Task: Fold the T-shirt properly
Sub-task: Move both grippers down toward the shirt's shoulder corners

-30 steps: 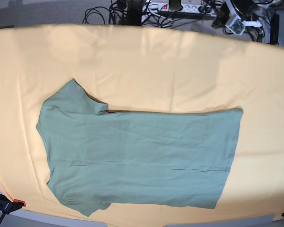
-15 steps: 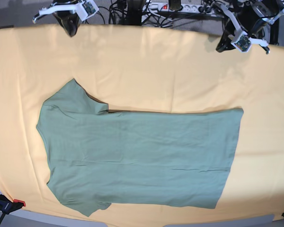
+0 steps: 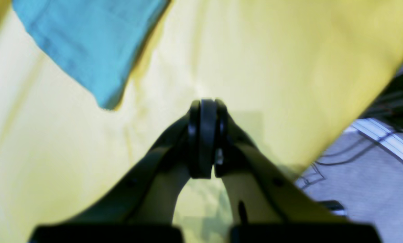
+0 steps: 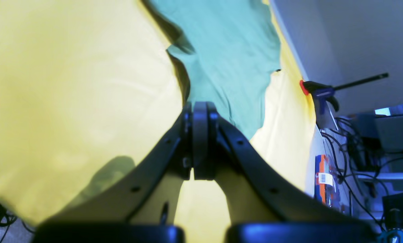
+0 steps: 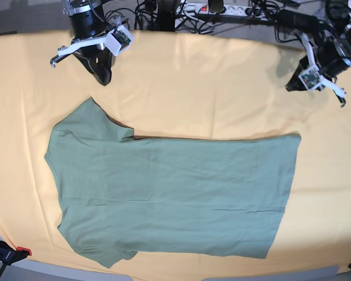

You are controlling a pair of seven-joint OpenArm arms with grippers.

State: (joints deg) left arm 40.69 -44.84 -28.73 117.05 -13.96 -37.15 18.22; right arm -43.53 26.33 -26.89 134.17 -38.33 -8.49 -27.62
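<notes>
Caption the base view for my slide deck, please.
Green T-shirt lies flat on the yellow cloth; both shut grippers, right and left, hover beyond it.

Base view was evenly and brightly lit with a warm cast; the yellow cloth [image 5: 222, 88] showed pale washed-out bands near the far edge. Barrel distortion bowed the cloth's edges at the frame borders. Shadows were soft: a thin dark line under the T-shirt [image 5: 169, 193] sleeve fold. Both wrist views were soft and blurred, colours shifted so the shirt read teal. Right gripper [image 4: 199, 141] cast a dim shadow on the cloth at lower left. Left gripper [image 3: 205, 138] was out of focus, faint shadow behind it.
</notes>
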